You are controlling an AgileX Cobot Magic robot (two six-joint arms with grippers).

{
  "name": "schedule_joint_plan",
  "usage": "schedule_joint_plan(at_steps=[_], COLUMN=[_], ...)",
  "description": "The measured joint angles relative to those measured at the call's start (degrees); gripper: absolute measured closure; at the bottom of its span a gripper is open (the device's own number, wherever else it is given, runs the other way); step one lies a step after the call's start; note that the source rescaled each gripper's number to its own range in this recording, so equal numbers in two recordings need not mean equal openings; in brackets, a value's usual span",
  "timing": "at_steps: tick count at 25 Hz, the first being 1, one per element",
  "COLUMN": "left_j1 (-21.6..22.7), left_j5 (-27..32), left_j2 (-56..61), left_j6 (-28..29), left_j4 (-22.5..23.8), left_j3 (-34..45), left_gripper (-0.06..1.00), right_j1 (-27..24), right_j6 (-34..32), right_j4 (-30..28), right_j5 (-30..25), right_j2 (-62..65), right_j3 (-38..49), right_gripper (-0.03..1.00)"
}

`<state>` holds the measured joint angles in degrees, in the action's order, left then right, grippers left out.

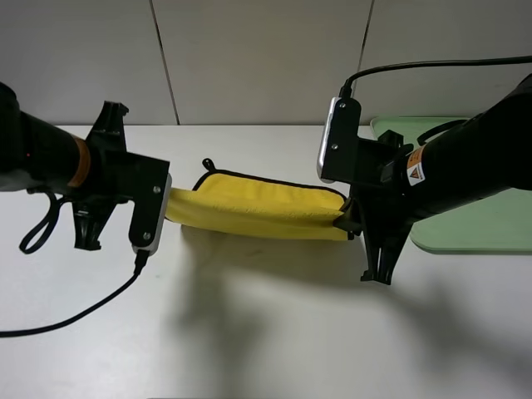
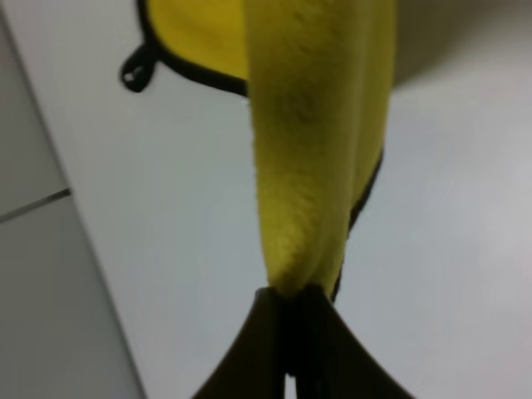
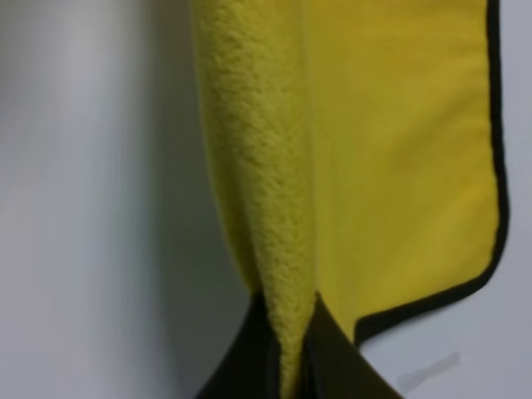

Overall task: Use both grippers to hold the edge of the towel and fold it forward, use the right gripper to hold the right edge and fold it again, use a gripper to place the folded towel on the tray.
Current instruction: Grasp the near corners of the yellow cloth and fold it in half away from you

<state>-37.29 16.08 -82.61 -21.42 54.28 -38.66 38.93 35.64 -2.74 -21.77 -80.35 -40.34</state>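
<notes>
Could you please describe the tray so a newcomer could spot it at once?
Start from the white table and follow it to its right side in the high view, behind the right arm. The tray lies flat there. It is pale green, the only green thing, while the towel is yellow.

The towel (image 1: 258, 208) is soft yellow cloth, fuzzy and thick like fleece. Its edge trim (image 3: 497, 166) is a thin black band of smoother cloth, and the small loop (image 2: 135, 71) is made of the same black stuff. The table (image 1: 266, 332) is white, smooth and dull, with only a faint shine. The tray (image 1: 490, 224) looks like smooth pale green plastic. The left gripper (image 2: 289, 293) and right gripper (image 3: 291, 307) look like dark, dull plastic. The cable (image 1: 75, 320) looks black and rubbery.
</notes>
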Motion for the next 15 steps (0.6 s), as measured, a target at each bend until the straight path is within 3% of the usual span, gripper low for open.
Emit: schedule_joint_plan(at_steps=[8,15], left_j1=[0.1,0.1], left_j5=[8.4,8.1], left_j2=[-8.6,-16.6], left_j6=[0.7,0.8], left_j4=[-0.1,0.1], left_j3=[-12.0,-19.7], left_gripper=[0.94,0.94], right_j1=[-3.1,-7.5], right_j6=[0.0,0.7], right_j4=[-0.1,-0.1], right_j5=[5.9,6.7], right_j2=[-2.1,-7.3], right_j3=[-0.4,-4.5], right_gripper=[0.97,0.97])
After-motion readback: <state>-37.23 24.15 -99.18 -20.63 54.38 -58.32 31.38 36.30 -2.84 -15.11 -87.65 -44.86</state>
